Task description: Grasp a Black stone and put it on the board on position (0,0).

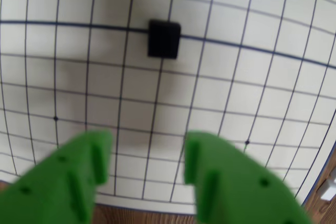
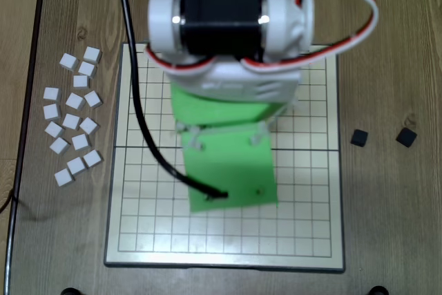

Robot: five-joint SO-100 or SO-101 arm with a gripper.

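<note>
And here we are over the board [image 2: 124, 240], one white grid in a dark frame on the wooden table [image 2: 394, 226]. In the wrist view one Black stone [image 1: 164, 39] sits on the board's dark middle seam, square on a crossing, well clear of the green gripper [image 1: 147, 163]. That gripper hangs above the near rows with its two fingers spread wide apart and nothing between them, just bare grid showing through the gap. Two small dots show on the grid in that view, one at left and one at right. Up in the overhead view the arm [image 2: 228, 25] covers the middle of the board, so the placed stone is hidden there. Off to the right of the board, two more black stones [image 2: 358, 137] lie on the table, a little apart from each other. On the left side, a loose cluster of white cubes [image 2: 72, 121], sixteen as far as I can count, sits beside the frame. One black cable [image 2: 141, 108] trails down across the grid.
</note>
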